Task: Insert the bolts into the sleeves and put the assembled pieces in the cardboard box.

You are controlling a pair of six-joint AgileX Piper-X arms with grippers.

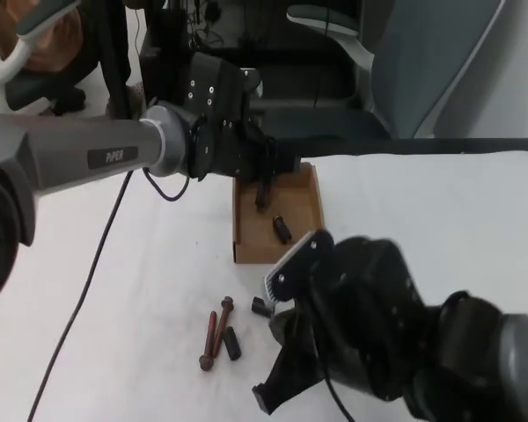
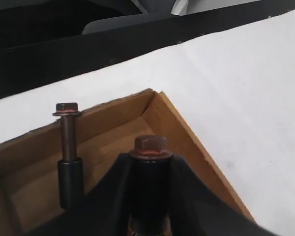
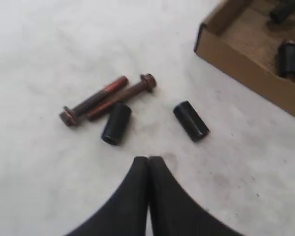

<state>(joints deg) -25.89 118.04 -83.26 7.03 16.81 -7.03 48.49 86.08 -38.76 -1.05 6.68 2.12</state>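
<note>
**Left claw holds an assembled piece over the box; right claw pinched shut by the loose parts**

The white bench top (image 1: 440, 211) carries everything I am watching. My left arm (image 1: 79, 154) stretches across it to the open brown cardboard box (image 1: 301, 204), which sits toward the far edge of the bench. My right arm (image 1: 396, 334) bulks low in the near foreground of the high view.

The left gripper (image 2: 150, 172) hangs over the box with its fingers clamped on the held piece (image 2: 150, 147) — a copper-coloured hex-head metal bolt seated in a black cylindrical sleeve. The bolt head sticks out past the fingers. Inside the box, close to one wall, is a second assembled piece (image 2: 69, 157) with part of its bolt shank showing outside its sleeve. It stands upright.

The right gripper (image 3: 148, 160) has its two black fingers pressed together with nothing between them. It sits over bare bench, near the loose parts and not touching them.

A loose copper-coloured bolt (image 3: 96, 102) and its twin bolt (image 3: 125, 92) lie side by side on the bench, touching, with heads at opposite ends. One short black sleeve (image 3: 116, 123) lies just beside them. The other black sleeve (image 3: 191, 121) lies apart — between the bolts and the box corner.
</note>
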